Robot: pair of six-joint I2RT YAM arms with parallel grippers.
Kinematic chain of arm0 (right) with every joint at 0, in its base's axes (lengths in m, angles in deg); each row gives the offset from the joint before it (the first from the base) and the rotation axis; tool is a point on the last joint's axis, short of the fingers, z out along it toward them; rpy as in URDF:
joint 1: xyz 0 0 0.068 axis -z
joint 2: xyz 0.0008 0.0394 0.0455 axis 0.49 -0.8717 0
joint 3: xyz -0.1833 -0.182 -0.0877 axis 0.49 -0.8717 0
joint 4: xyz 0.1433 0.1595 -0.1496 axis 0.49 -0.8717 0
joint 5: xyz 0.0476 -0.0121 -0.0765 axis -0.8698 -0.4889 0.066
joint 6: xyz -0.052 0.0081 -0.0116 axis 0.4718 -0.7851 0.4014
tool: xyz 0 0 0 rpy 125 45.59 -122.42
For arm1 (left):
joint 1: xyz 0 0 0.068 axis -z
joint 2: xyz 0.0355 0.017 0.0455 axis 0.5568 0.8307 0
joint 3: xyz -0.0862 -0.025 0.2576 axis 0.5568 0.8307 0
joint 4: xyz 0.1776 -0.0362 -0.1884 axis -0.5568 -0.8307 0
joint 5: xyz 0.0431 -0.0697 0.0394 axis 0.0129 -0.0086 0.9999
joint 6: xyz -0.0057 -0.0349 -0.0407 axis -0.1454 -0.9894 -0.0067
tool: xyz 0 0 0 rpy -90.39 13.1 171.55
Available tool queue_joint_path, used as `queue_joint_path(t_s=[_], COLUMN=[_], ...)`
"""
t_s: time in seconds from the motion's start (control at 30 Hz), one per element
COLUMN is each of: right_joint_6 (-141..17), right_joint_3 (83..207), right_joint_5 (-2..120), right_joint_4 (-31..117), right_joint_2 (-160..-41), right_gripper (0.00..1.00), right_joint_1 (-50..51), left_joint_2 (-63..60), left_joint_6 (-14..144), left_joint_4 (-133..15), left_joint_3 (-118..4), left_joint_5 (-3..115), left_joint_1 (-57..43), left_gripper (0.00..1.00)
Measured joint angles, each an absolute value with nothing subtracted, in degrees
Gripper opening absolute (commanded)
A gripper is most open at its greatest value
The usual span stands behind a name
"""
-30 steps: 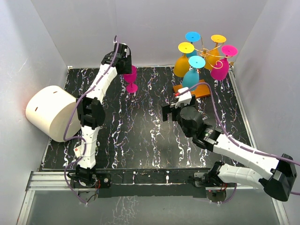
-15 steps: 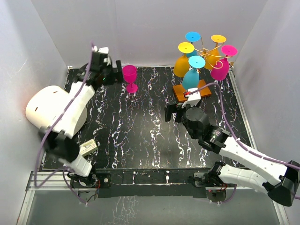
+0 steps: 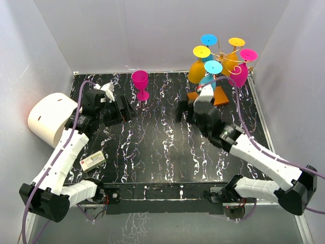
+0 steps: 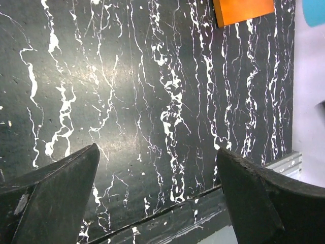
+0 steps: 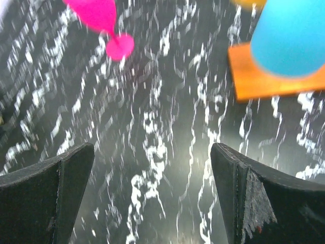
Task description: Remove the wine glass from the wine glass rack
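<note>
Top external: black veined tabletop (image 3: 152, 152) holds wine glass rack (image 3: 222, 96); grey walls (image 3: 127, 35).

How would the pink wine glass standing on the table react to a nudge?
The pink wine glass probably tips easily: wide bowl on a thin stem and small foot. Its opaque bright colour suggests plastic, so likely light and not brittle.

Left arm (image 3: 61, 157): base lower left, forearm raised toward upper-left centre | left tool (image 3: 125, 110): jaws wide apart, nothing held | Right arm (image 3: 256, 155): lower right to centre | right tool (image 3: 184, 113): jaws wide apart, nothing held
</note>
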State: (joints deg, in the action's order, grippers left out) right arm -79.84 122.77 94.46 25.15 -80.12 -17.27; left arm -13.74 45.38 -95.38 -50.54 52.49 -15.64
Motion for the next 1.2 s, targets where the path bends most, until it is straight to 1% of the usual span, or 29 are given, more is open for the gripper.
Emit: queue_joint_path(t_s=[0.13,0.33,0.43,0.5,0.63,0.73,0.8,0.87,0.9,1.03,1.13,1.2], right_joint_6=[-76.4,-71.9,-72.3,-73.9,-80.7,-86.5,-90.8,-95.5,-97.4,-106.1,-110.1,-111.9], right_joint_3=[137.9,157.3,164.1,166.2,166.0,162.8,159.6,155.6,153.7,144.3,141.3,141.0], right_joint_5=[91.3,89.1,85.3,81.9,74.0,70.0,67.5,65.2,64.4,61.4,61.1,61.2], right_joint_4=[23.4,20.6,19.1,17.9,15.3,15.3,15.4,16.6,17.6,23.5,26.2,27.3], right_joint_2=[-86.4,-92.3,-95.0,-96.1,-96.4,-95.2,-94.0,-92.7,-92.1,-89.5,-89.3,-89.5], right_gripper=[0.98,0.98,0.98,0.97,0.94,0.89,0.83,0.73,0.70,0.69,0.68,0.66], right_joint_1=[-10.2,-1.7,4.3,9.4,20.7,24.8,25.9,26.6,26.8,27.4,27.5,27.5], left_joint_2=[-15.0,-16.0,-16.1,-16.1,-16.1,-16.1,-16.1,-16.1,-16.1,-15.9,-15.7,-15.7], left_joint_6=[45.1,45.6,46.2,46.7,47.8,48.2,48.4,48.5,48.5,48.9,49.1,49.1], left_joint_4=[-94.6,-94.2,-94.3,-94.6,-95.3,-96.0,-96.1,-96.2,-96.2,-96.3,-96.4,-96.5], left_joint_3=[-48.5,-48.4,-48.4,-48.4,-48.4,-48.4,-48.4,-48.5,-48.5,-48.7,-49.0,-49.0], left_joint_5=[50.3,49.6,49.7,49.7,49.7,49.8,49.8,49.7,49.7,49.7,49.7,49.7], left_joint_1=[-15.6,-15.6,-15.6,-15.6,-15.6,-15.6,-15.6,-15.6,-15.6,-15.6,-15.6,-15.6], left_gripper=[0.99,0.99,0.99,0.99,0.99,0.99,0.99,0.99,0.99,0.99,0.99,0.99])
